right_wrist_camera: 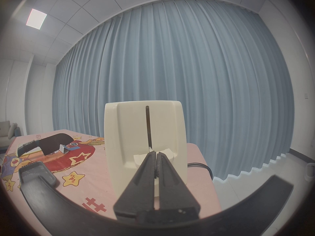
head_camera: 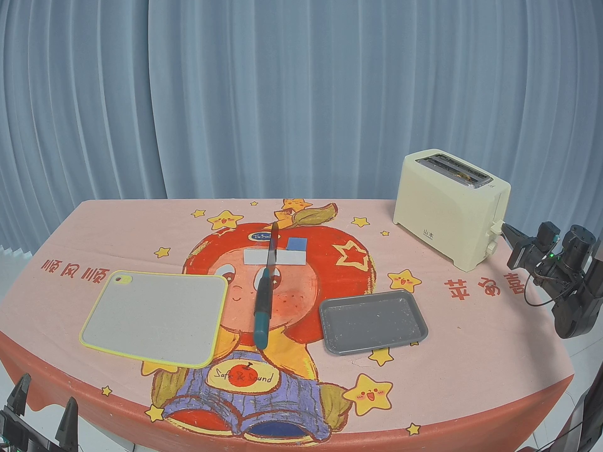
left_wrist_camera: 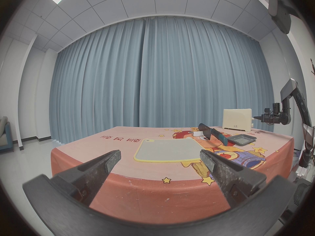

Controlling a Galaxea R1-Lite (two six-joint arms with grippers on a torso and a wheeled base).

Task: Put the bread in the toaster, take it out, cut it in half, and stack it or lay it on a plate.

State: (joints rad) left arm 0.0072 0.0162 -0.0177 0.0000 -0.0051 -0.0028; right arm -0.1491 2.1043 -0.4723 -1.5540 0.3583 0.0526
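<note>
Progress: early stage. A brown edge that I take for the bread [head_camera: 466,174] sits low in one slot of the toaster [head_camera: 449,211], at the table's right rear. My right gripper [right_wrist_camera: 157,159] is closed, fingers pressed together with nothing between them. Its tips are at the toaster's lever [right_wrist_camera: 151,153], which stands at the bottom of its track. I judge toasting is just being started or under way. Outstanding: removal, halving, plating. My left gripper [left_wrist_camera: 159,156] is wide open and empty, low off the table's near left edge. The cutting board [head_camera: 154,316] and the grey tray [head_camera: 370,321] lie bare, and the knife [head_camera: 262,309] is propped on a white and blue block [head_camera: 290,255]. Obstructions: none near the toaster. The knife lies between board and tray.
</note>
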